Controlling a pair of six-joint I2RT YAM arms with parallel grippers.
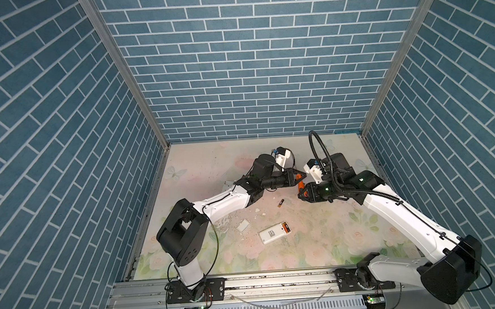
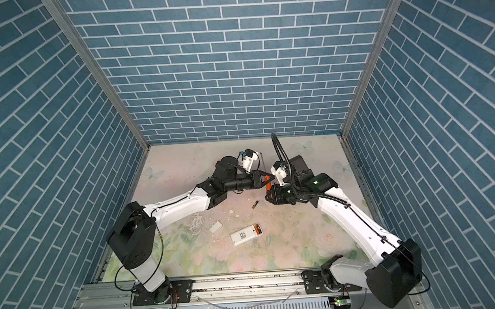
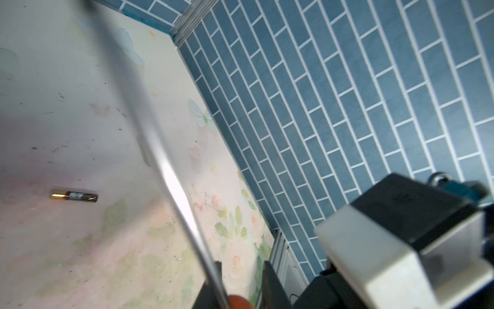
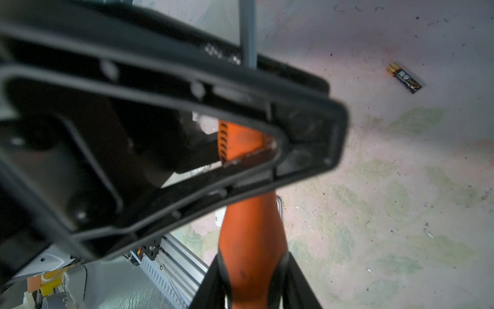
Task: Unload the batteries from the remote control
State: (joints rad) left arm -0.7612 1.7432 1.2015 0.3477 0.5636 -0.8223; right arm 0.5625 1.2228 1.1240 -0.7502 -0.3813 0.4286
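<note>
Blue brick-patterned walls [image 1: 250, 72] box in a pale floral surface [image 1: 334, 238]. Near its middle in both top views a loose battery [image 1: 280, 203], black with a gold end, lies flat, apart from everything else. At its 6 o'clock lies the white remote control [image 1: 271, 234], back side up. Its compartment is uncovered at the 2 o'clock end, where a second battery [image 1: 286, 227], orange and black, sits in its slot. A small white cover [image 1: 242, 226] lies flat near the remote's 10 o'clock side, among pale flecks.

At 1 to 2 o'clock from the loose battery the two arms meet above the surface around an orange-handled screwdriver [image 4: 251, 240]. The right fingers [image 4: 208, 283] pinch the thick part of its handle from both sides. The left fingers [image 1: 293, 178] reach in from 9 o'clock and flank the handle's narrow top, where the blurred metal shaft [image 3: 165, 166] begins. Whether they press on it I cannot tell.
</note>
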